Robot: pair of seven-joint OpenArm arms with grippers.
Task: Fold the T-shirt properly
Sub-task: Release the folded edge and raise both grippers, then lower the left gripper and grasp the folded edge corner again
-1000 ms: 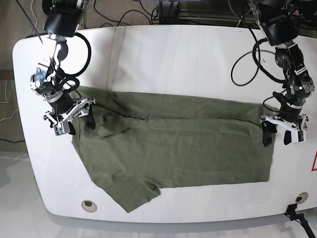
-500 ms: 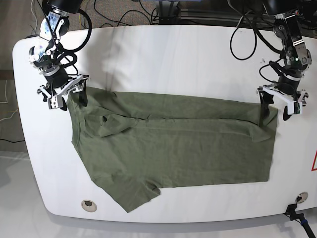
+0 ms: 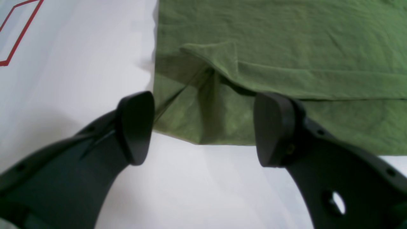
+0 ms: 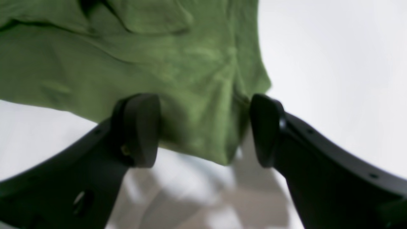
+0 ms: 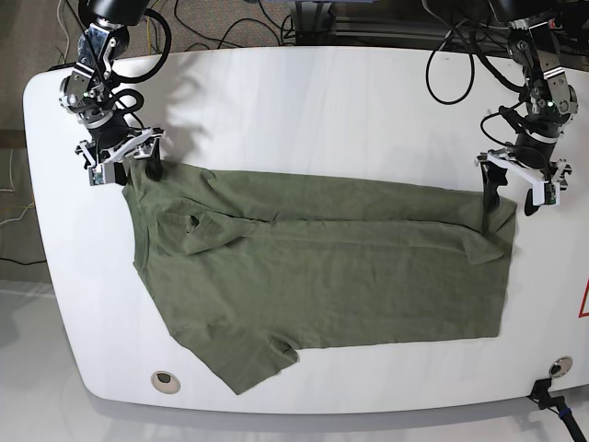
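Observation:
The olive-green T-shirt point(image 5: 322, 267) lies flat on the white table point(image 5: 322, 101), its far long edge folded over toward the middle and one sleeve point(image 5: 244, 354) pointing to the near edge. My right gripper point(image 5: 129, 170) stands open over the shirt's far left corner. In the right wrist view that corner of the T-shirt point(image 4: 178, 73) sits between the spread fingers point(image 4: 140, 130) of the right gripper point(image 4: 203, 130), blurred. My left gripper point(image 5: 509, 198) is open at the far right corner. The left wrist view has the T-shirt point(image 3: 286, 38) just beyond the left gripper point(image 3: 203, 130).
Black cables point(image 5: 460, 83) trail from both arms over the table's far edge. A round insert point(image 5: 164, 379) sits near the front left corner. A red marking point(image 5: 584, 304) lies at the right edge, the red marking point(image 3: 16, 31) also showing in the left wrist view.
Both grippers have moved toward the table's far edge, from over the shirt to its far corners, and stayed open. The shirt lies much as before.

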